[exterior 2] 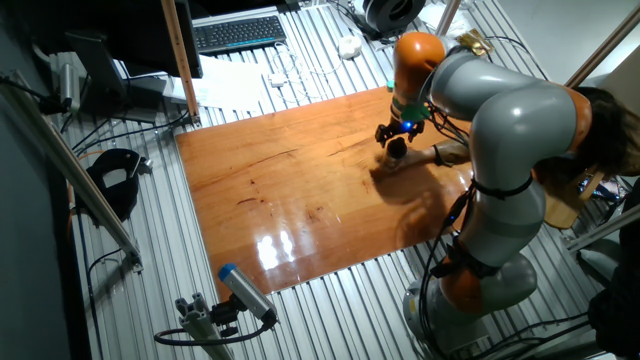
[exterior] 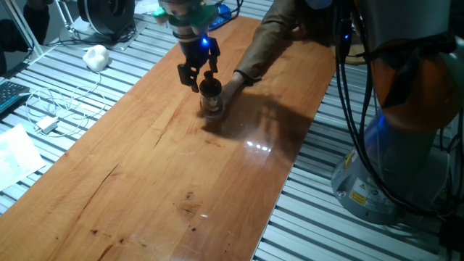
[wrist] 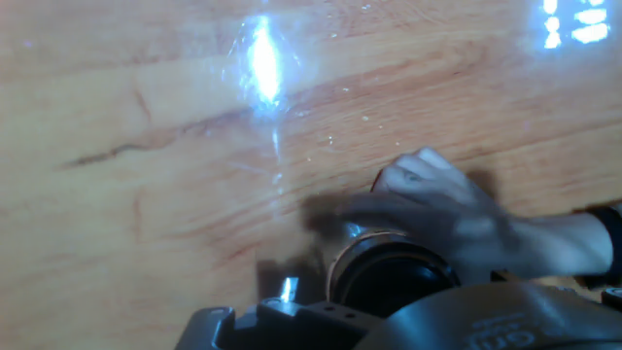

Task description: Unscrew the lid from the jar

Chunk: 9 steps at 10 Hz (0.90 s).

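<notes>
Gripper (exterior: 200,78) sits right over the lid (exterior: 210,85), fingers either side; they're open, not clamped. The jar (exterior: 211,104) stands directly underneath. The hand view clearly shows a person's hand (wrist: 457,219) holding it.

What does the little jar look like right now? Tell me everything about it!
The jar is small, short and see-through, like glass. It stands upright on the wooden table with its black lid still on top. The gripper sits at the lid, and a person's hand holds the jar from the side.
</notes>
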Available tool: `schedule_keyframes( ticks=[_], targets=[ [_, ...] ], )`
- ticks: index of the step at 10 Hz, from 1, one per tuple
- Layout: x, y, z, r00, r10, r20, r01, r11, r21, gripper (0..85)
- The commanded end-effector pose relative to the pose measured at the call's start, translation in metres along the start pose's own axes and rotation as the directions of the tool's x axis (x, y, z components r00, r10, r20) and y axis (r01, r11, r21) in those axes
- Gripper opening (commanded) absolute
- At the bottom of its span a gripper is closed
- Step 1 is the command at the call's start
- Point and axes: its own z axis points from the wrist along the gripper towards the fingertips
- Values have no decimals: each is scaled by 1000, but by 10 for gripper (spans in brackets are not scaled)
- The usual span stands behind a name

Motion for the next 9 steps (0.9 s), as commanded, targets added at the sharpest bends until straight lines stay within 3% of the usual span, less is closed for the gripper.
schedule_keyframes(
  ticks=[1,2,4,7,8,9],
  targets=[
    [-1,-2,-5,963,268,-17,-268,963,-17,850],
    [-1,-4,-8,928,374,-10,-374,927,-30,850],
    [0,-8,-12,827,563,-5,-563,826,-38,850],
    [-1,-9,-14,609,791,-53,-793,607,-58,850],
    [0,-8,-15,579,813,-60,-815,576,-56,850],
    [0,-8,-15,526,848,-71,-851,523,-53,850]
  ],
)
